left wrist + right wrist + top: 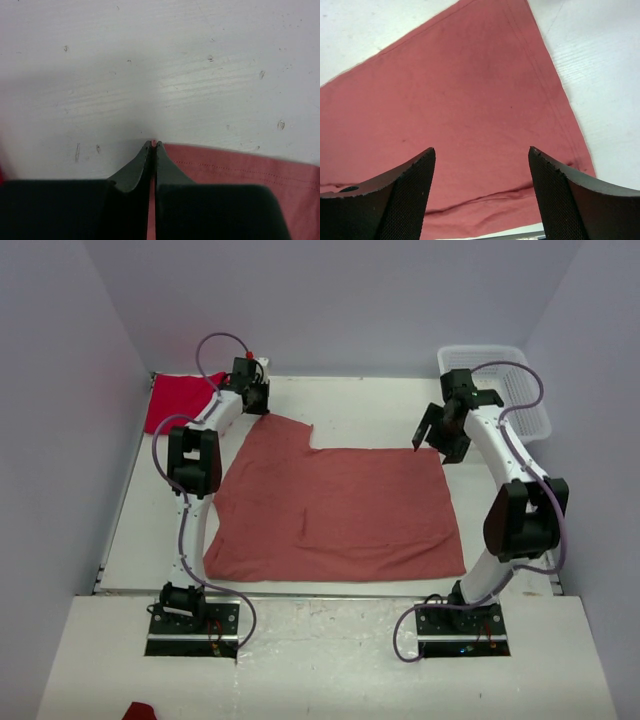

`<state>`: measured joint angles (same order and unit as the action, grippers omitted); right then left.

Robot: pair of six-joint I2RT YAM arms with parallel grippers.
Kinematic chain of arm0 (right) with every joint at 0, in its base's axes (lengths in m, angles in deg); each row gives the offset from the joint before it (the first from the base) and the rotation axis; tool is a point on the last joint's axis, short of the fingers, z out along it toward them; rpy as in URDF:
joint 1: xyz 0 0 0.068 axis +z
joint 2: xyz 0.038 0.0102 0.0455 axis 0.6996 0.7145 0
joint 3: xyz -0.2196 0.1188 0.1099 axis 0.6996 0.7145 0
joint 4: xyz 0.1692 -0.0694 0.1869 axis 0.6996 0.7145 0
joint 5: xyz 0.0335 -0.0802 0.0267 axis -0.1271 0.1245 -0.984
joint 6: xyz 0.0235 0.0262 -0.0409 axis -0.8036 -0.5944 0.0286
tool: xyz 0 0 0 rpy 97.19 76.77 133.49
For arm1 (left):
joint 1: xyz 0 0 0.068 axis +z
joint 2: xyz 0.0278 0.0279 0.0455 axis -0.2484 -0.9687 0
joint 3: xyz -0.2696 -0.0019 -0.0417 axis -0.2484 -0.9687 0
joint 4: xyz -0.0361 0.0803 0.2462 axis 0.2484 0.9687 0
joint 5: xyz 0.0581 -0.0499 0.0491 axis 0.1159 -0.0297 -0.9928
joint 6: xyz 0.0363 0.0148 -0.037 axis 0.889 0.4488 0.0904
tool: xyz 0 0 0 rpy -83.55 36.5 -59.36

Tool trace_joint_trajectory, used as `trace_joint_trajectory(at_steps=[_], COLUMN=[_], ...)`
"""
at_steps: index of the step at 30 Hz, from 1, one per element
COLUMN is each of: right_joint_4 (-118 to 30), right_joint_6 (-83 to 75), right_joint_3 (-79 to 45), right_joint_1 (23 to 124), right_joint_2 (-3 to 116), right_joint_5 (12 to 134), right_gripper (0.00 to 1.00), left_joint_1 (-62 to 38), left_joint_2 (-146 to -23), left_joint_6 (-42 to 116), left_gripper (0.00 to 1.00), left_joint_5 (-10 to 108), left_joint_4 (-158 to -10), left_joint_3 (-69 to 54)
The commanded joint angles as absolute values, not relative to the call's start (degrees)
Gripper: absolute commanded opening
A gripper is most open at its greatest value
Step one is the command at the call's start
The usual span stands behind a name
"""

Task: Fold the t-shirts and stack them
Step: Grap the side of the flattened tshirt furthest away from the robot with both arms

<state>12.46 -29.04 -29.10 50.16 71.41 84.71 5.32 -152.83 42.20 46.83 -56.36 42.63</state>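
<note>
Wrist views: we note the left fingers point(149, 152) clenched, seemingly on the salmon t-shirt point(240, 170) hem; the right fingers point(410, 185) are released above it. The top view adds the red t-shirt point(175, 400) at the bench's point(380, 410) far-left corner.

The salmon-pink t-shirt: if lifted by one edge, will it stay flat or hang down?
Probably it will hang limp: the salmon-pink t-shirt lies flat with soft creases, like thin cloth. It looks light, yet it may drag across the table, since the left hand pinches only one edge.
</note>
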Motion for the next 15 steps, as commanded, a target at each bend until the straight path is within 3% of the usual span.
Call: trace_joint_trajectory(at_steps=[1,10,15], right_joint_4=[13.6,15.7,18.5], right_joint_6=[-31.3,-32.9,-32.4], right_joint_3=[-32.6,-42.1,-51.0], right_joint_1=[50.2,48.7,47.0], right_joint_2=[76.9,91.6,97.3], right_joint_5=[85.2,87.4,84.0], right_gripper=[0.75,0.72,0.6], left_joint_1=[5.7,5.5,5.4], left_joint_2=[-152.0,-148.9,-148.3], left_joint_6=[42.5,40.3,40.0], left_gripper=[0.0,0.0,0.0], left_joint_5=[48.0,52.6,53.6], left_joint_4=[-57.0,-58.8,-59.1], left_joint_3=[43.3,43.6,43.8])
